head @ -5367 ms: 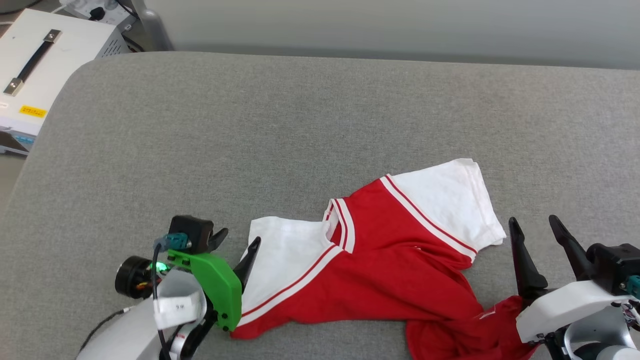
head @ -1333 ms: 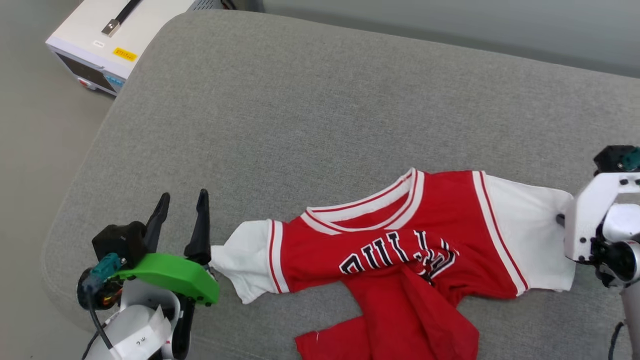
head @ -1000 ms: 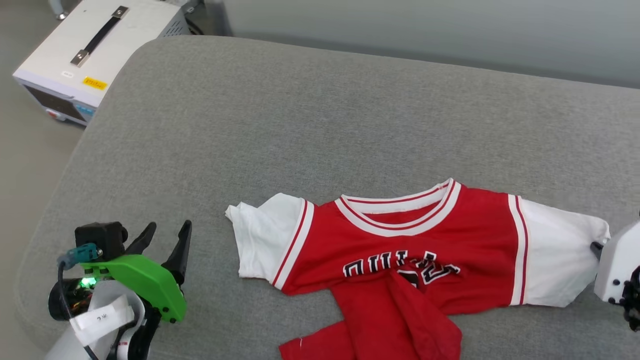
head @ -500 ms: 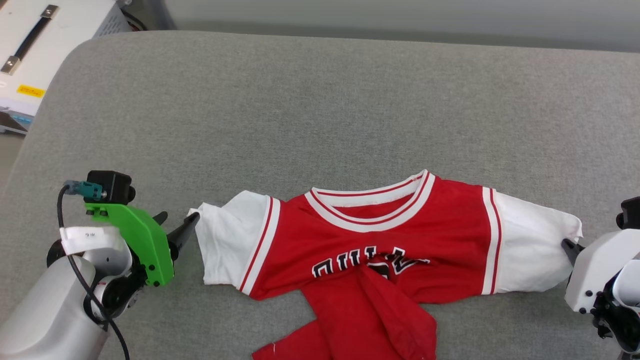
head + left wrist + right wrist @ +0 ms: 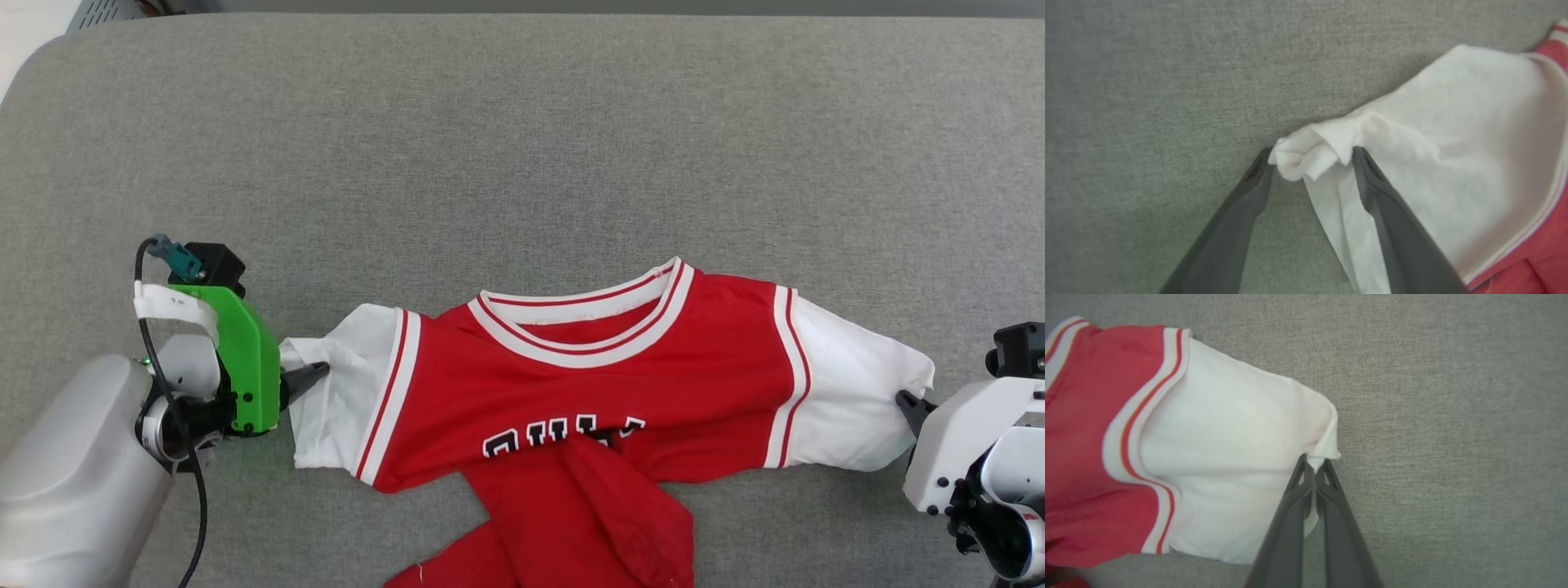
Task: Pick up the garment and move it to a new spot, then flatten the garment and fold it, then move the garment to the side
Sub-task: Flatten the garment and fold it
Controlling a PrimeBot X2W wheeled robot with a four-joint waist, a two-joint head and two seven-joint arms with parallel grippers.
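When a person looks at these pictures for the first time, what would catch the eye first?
The red garment with white sleeves stands out, stretched sideways across the grey cushion, its lower part bunched over the chest print. The right gripper is shut on the tip of one sleeve, while the left gripper has its fingers open around the crumpled tip of the other sleeve.

Head cam wide, top-down — L/R wrist cams close-up on same garment sleeve ends.
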